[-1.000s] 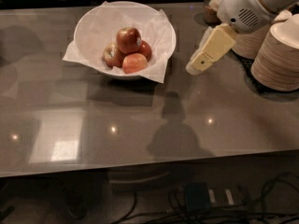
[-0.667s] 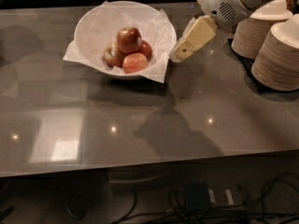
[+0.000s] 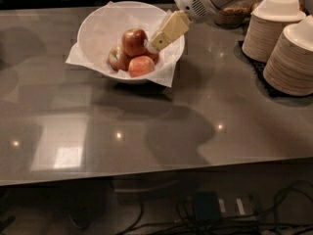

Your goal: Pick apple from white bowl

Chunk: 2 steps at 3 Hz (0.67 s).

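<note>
Since the earlier frames, the gripper [image 3: 153,45] had swung left, from beside the white bowl [image 3: 93,23] to over its right rim. How far open it was could not be told. Its tip hung just beside the apple [image 3: 134,40], which sat atop the other apples [image 3: 141,66]. A glancing push might have rolled it off, or the gripper might have snagged the paper lining [image 3: 78,58].

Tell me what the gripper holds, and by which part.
Nothing, it seems: the gripper hangs over the white bowl, tip beside the top apple, which rests on the other apples.
</note>
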Motion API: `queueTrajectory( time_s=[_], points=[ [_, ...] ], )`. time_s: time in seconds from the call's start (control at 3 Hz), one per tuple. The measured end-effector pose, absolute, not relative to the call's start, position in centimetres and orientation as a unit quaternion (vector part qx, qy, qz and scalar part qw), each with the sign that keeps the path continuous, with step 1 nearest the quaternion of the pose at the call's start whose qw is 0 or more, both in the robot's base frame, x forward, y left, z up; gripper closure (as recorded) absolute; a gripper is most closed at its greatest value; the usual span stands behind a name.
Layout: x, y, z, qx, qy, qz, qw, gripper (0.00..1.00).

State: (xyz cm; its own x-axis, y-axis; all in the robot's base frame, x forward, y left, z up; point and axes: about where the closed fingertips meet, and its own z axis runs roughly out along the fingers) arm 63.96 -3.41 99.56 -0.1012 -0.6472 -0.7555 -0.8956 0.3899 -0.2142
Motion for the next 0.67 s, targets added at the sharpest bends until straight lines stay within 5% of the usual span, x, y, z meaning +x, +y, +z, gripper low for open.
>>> queueTrajectory(
  time_s=[0.67],
  points=[
    [66.0, 0.05, 98.09, -0.543, 0.712, 0.162, 0.414, 0.0]
  ],
)
